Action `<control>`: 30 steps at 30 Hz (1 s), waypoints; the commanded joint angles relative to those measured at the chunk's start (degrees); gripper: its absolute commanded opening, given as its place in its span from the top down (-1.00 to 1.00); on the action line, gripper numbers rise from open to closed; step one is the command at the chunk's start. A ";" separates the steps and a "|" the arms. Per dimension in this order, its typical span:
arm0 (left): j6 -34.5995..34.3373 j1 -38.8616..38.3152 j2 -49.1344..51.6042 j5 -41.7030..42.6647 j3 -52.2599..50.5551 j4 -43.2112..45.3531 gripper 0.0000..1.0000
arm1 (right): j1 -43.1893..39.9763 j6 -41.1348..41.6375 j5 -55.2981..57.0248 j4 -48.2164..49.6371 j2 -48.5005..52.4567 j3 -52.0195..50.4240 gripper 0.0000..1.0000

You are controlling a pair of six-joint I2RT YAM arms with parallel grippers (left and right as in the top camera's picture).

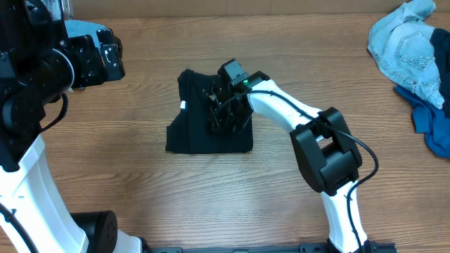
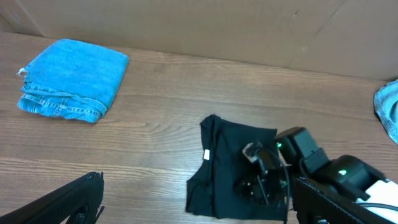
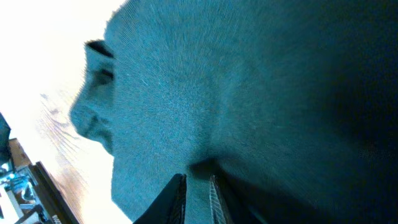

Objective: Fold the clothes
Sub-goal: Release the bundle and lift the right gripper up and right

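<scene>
The black T-shirt [image 1: 188, 137] lay in a rough folded square in the middle of the desk [image 1: 302, 49], soft, light and limp, likely to sag or slip from a loose hold. The right gripper [image 1: 223, 112] was nearly closed over its cloth, holding none; the left gripper [image 2: 198, 186] hung wide open and empty. A hem or corner looked the surest place to take hold

Right gripper [image 1: 223, 116] fingertips lost black-on-black against black T-shirt [image 1: 190, 137]. Denim pile [image 1: 404, 49], royal-blue garment [image 1: 430, 126] cut off at right edge. White tag [image 1: 183, 105] too small to read.
</scene>
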 commanded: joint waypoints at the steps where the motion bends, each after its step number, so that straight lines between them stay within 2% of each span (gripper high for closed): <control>1: 0.70 -0.39 0.24 0.44 -0.20 0.07 -1.00 | -1.77 -0.09 0.20 0.55 -8.26 4.74 0.73; 10: 0.70 -0.39 0.24 0.44 -0.20 0.07 -1.00 | -3.43 -0.04 5.31 5.25 -8.31 5.27 0.78; 22: 0.68 -0.39 0.24 0.46 -0.20 0.07 -1.00 | -3.43 1.49 3.96 7.98 2.93 5.27 0.78; 29: 0.68 -0.39 0.24 0.48 -0.20 0.07 -1.00 | -3.32 1.51 3.19 7.93 4.74 5.27 0.70; 30: 0.68 -0.39 0.24 0.46 -0.20 0.07 -1.00 | -3.32 1.49 3.19 7.58 4.68 5.33 0.63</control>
